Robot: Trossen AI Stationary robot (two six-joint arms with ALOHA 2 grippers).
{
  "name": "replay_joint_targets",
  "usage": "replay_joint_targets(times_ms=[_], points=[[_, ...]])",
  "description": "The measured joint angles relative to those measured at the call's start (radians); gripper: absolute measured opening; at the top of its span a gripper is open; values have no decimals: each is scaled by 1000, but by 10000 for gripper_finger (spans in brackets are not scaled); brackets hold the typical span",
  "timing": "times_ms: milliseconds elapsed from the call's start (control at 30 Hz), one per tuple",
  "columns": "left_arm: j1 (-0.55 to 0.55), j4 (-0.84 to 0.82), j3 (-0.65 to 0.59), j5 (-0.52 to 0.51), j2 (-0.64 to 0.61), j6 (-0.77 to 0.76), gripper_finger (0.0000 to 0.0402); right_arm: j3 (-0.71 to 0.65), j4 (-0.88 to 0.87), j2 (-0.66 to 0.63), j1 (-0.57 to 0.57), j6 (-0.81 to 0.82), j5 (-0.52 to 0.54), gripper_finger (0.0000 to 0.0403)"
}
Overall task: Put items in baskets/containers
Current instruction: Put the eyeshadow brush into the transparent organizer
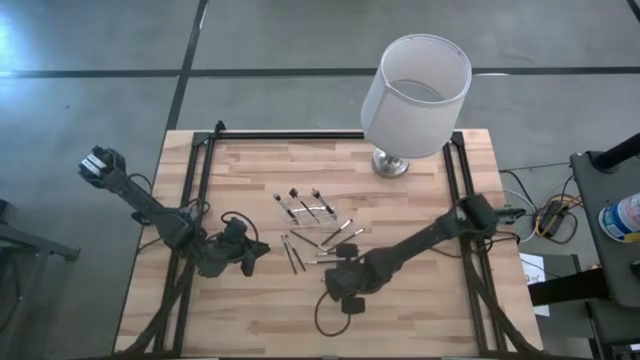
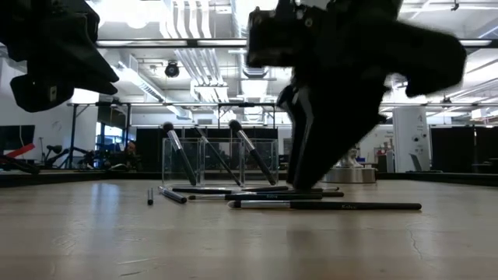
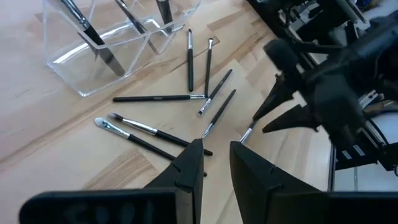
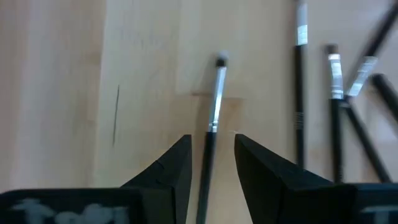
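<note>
While the left gripper (image 1: 262, 250) waits over the wood near the table's left side, its fingers (image 3: 186, 171) slightly apart and holding nothing, the right gripper (image 4: 210, 158) sits low over the table (image 1: 420, 300) with its fingers parted on either side of one brush (image 4: 214, 109). Other brushes (image 3: 155, 98) lie scattered on the wood beside the clear tray (image 3: 74, 68), where three stand leaning.

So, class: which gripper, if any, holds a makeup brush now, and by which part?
Cannot be told: the right gripper straddles one brush's dark handle, contact unclear. The left gripper holds nothing.
</note>
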Motion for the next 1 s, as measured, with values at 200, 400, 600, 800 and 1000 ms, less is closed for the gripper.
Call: replay_joint_targets(times_ms=[200, 400, 600, 800, 1000], points=[[-9, 15, 0, 5, 1, 0, 71, 127, -125, 102, -2, 21, 1, 114], [-18, 18, 0, 6, 1, 0, 71, 167, -135, 127, -20, 21, -25, 114], [-19, 19, 0, 6, 1, 0, 71, 150, -122, 136, -82, 36, -170, 97], [-28, 24, 0, 6, 1, 0, 71, 149, -127, 159, -92, 26, -176, 38], [-35, 26, 0, 7, 1, 0, 71, 151, -133, 149, -81, 31, -174, 14]])
